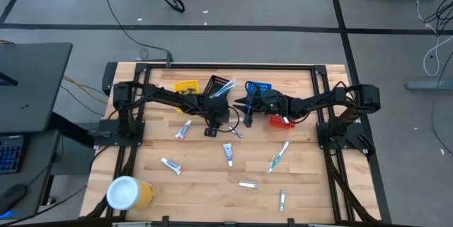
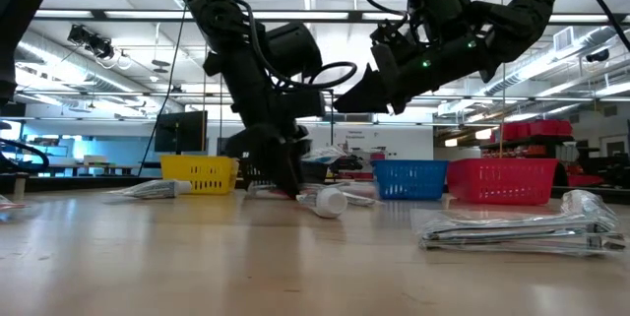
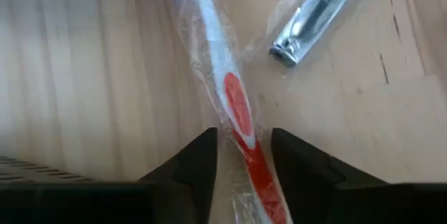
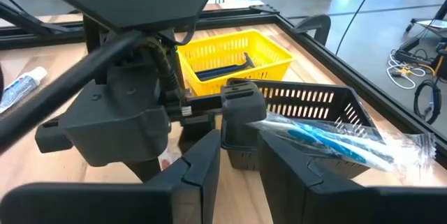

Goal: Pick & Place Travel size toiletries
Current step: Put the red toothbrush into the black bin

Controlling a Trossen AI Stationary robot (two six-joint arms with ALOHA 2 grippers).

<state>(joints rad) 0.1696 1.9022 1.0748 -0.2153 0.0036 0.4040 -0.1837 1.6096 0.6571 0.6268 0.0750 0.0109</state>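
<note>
My left gripper [image 1: 211, 129] [image 3: 243, 155] is down at the table's middle, closing around a red-and-white toothbrush [image 3: 227, 88] in clear wrap. A silvery wrapped item [image 3: 318, 11] lies just beside it. My right gripper [image 1: 248, 110] [image 4: 239, 155] hovers raised next to the left one, near the blue basket [image 1: 258, 87]. Its fingers are partly open and hold nothing. More toiletries lie loose on the table: white tubes [image 1: 183, 129] [image 1: 228, 154], a blue-white toothbrush [image 1: 278, 156] and a silvery sachet [image 1: 248, 183]. A wrapped blue toothbrush [image 4: 335, 140] sticks out of the black basket [image 1: 218, 85]. My left gripper is about to pinch the toothbrush by its red handle part [image 3: 241, 116] between the two fingers [image 3: 202, 158]. It comes from above, pointing down, with the fingers across the handle. The toothbrush lies flat on the table in its clear wrap.
The yellow basket [image 1: 186, 87], black basket and blue basket stand along the far edge, and the red basket [image 1: 281, 121] sits under the right arm. A big yellow cup with a white lid [image 1: 127, 193] stands at the near left corner. A black frame borders the table.
</note>
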